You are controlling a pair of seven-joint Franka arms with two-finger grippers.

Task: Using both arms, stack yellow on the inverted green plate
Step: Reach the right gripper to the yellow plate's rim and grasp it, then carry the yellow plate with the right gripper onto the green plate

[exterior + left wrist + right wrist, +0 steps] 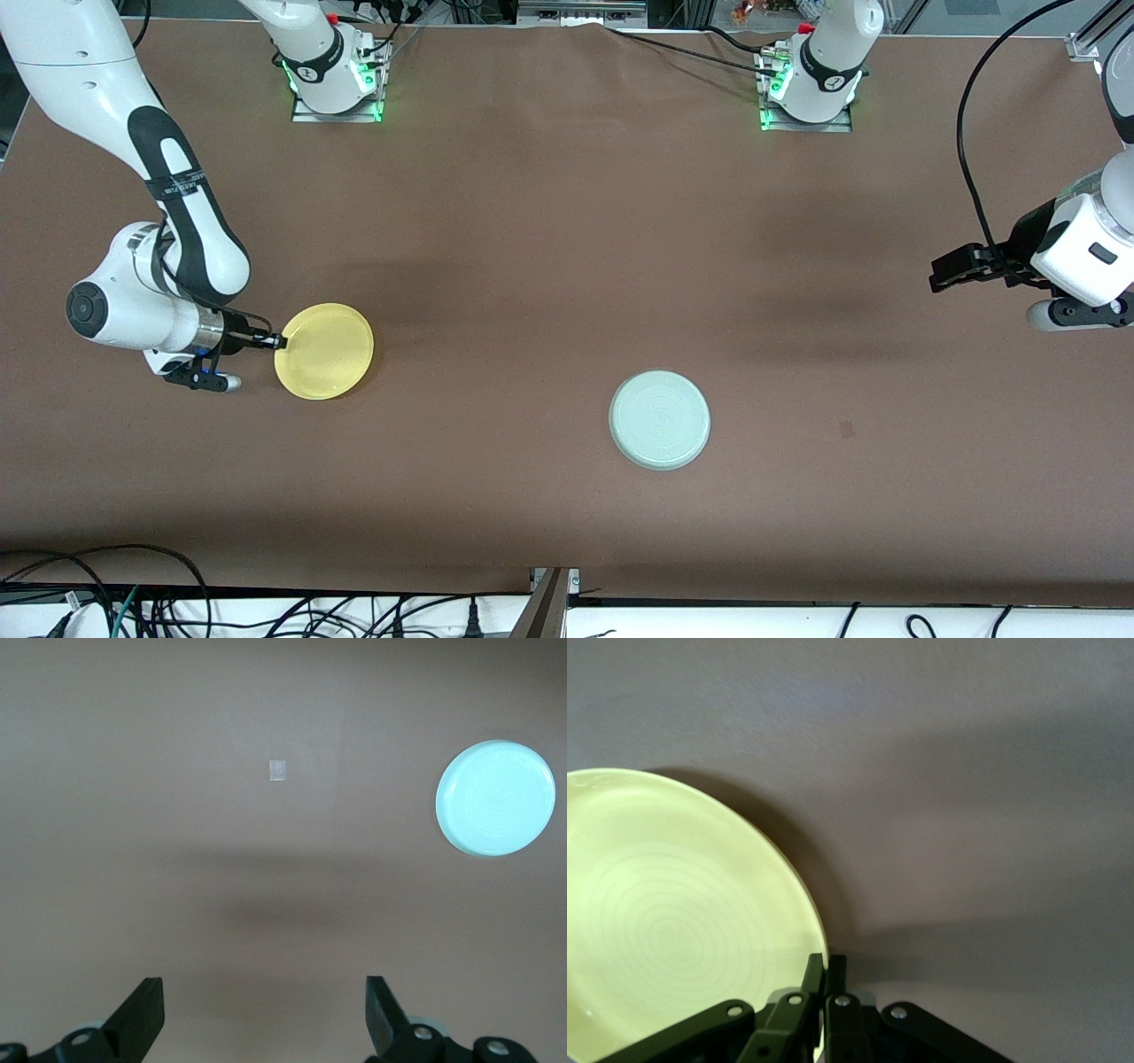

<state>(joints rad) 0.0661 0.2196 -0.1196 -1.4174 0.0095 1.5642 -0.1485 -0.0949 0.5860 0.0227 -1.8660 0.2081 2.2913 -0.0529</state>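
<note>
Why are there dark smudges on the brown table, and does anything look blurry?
Front view: the soft dark bands on the table are shadows cast by the arms. Right wrist view: the yellow plate, pinched at its rim by the right gripper, throws a shadow beside it. Left wrist view: the green plate looks washed out and bright; the open left gripper hangs over a faint shadow.

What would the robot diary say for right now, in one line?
right hand: shut on yellow plate rim | left hand: open, waiting above table | green plate: upside down, alone
</note>
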